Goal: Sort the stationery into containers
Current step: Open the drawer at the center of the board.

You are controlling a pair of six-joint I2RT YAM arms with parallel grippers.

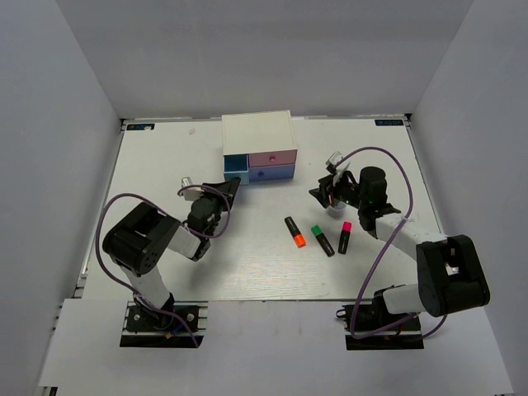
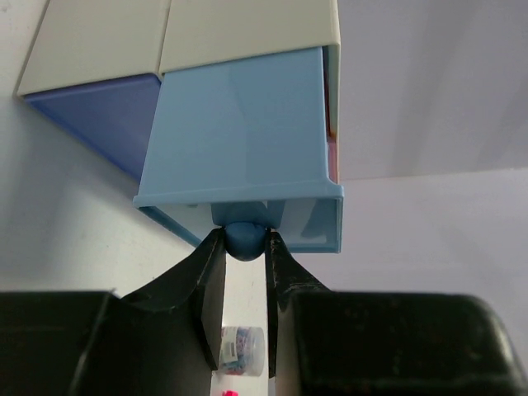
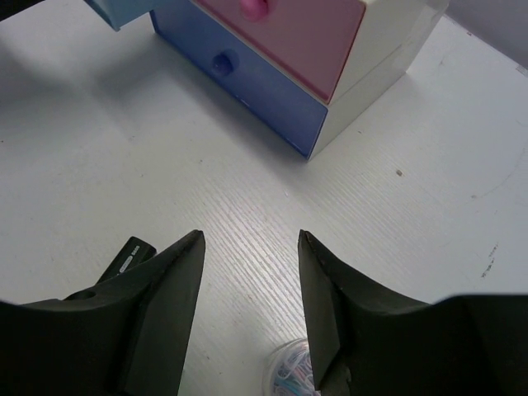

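Observation:
The white drawer chest (image 1: 257,132) stands at the back. My left gripper (image 1: 234,183) is shut on the round knob (image 2: 245,239) of the light blue drawer (image 2: 239,140), which sticks out of the chest. The pink drawer (image 1: 272,157) and the darker blue drawer (image 1: 272,172) are closed. The orange (image 1: 295,232), green (image 1: 322,240) and pink (image 1: 345,238) markers lie in mid-table. My right gripper (image 1: 330,194) is open and empty above a small clear tub of coloured clips (image 3: 289,373). I see no pink tube.
Grey walls close in the table on three sides. The right wrist view shows the pink drawer (image 3: 297,37), the darker blue drawer (image 3: 247,82) and a marker's black end (image 3: 125,254) by the left finger. The tub also shows between the left fingers (image 2: 242,351).

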